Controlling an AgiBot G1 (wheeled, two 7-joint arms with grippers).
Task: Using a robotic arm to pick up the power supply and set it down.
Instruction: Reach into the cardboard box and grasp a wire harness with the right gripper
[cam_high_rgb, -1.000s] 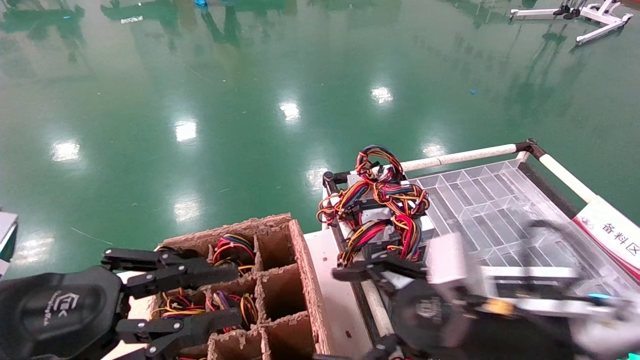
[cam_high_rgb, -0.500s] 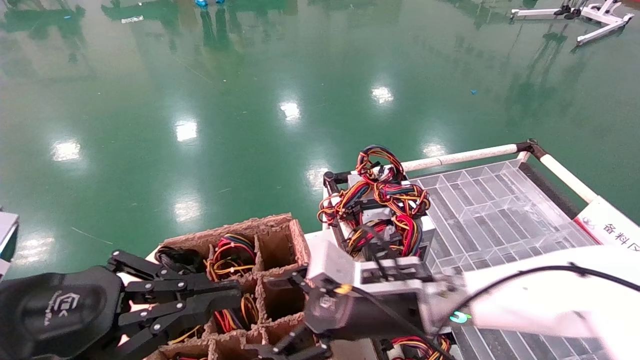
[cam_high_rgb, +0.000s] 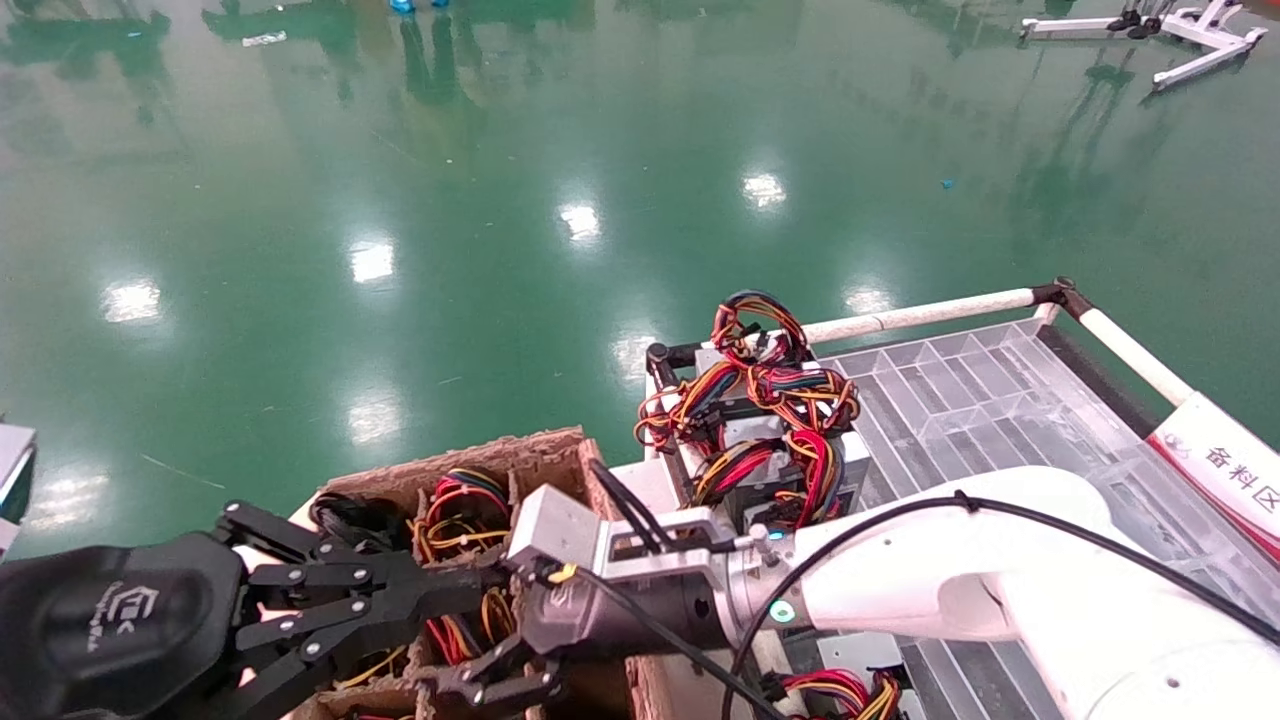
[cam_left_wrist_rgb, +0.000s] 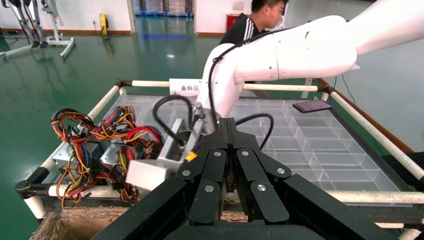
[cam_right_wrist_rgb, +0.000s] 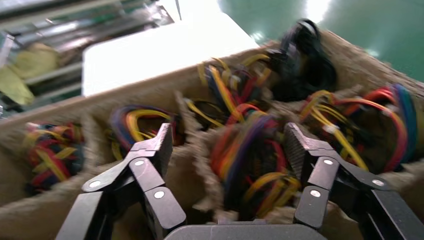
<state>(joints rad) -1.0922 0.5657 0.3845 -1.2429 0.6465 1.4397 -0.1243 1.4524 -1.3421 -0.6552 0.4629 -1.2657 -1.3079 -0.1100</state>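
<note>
In the head view, the right gripper (cam_high_rgb: 490, 672), carried by the robotic arm (cam_high_rgb: 960, 590) with its silver camera box, is seen reaching across over the cardboard divider box (cam_high_rgb: 560, 450) at the lower left. Its fingers are spread apart and nothing is held. The left gripper (cam_high_rgb: 440, 590) is extended over the same box with its fingers drawn together, empty. Stacked power supplies (cam_high_rgb: 770, 440) are seen apart on the clear tray (cam_high_rgb: 980, 400), behind the right wrist.

In the left wrist view, the left gripper's (cam_left_wrist_rgb: 227, 150) closed fingers are shown pointing toward the tray, so the right arm is judged the nearer to the work.

In the right wrist view, the power supply (cam_right_wrist_rgb: 250, 160) is seen as a wire bundle standing in a cell just ahead of and between the open fingertips (cam_right_wrist_rgb: 162, 142). A straight advance into the cell is judged to be called for; the unit's long axis cannot be told.
</note>
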